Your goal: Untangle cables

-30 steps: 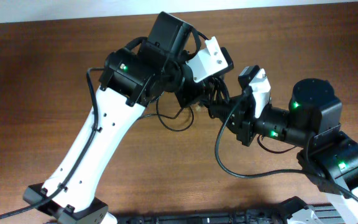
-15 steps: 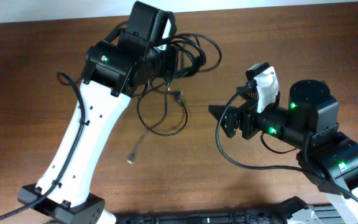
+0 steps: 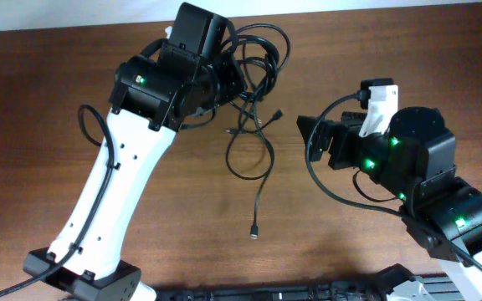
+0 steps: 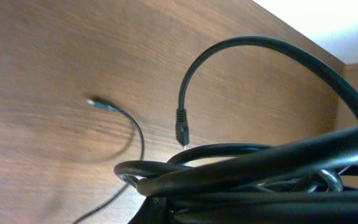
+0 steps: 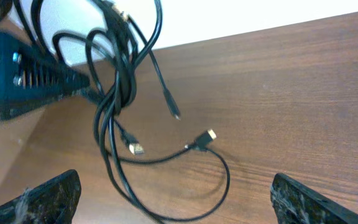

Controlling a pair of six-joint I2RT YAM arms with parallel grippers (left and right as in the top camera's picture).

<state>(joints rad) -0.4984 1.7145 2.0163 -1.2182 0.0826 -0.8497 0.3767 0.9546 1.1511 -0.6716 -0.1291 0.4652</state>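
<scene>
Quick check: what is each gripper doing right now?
The left gripper is closed, holding the cables.
The right gripper is open, holding nothing.

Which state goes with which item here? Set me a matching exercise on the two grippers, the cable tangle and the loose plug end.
Items:
1. left gripper
2. right gripper
3. cable tangle
4. loose plug end

States:
A. open, holding nothing
B. bunched in loops at the left gripper
C. closed on the cable tangle
D. at the end of one trailing strand, away from the loops

Pairs: 1-C, 2-A, 3-B, 4-D
</scene>
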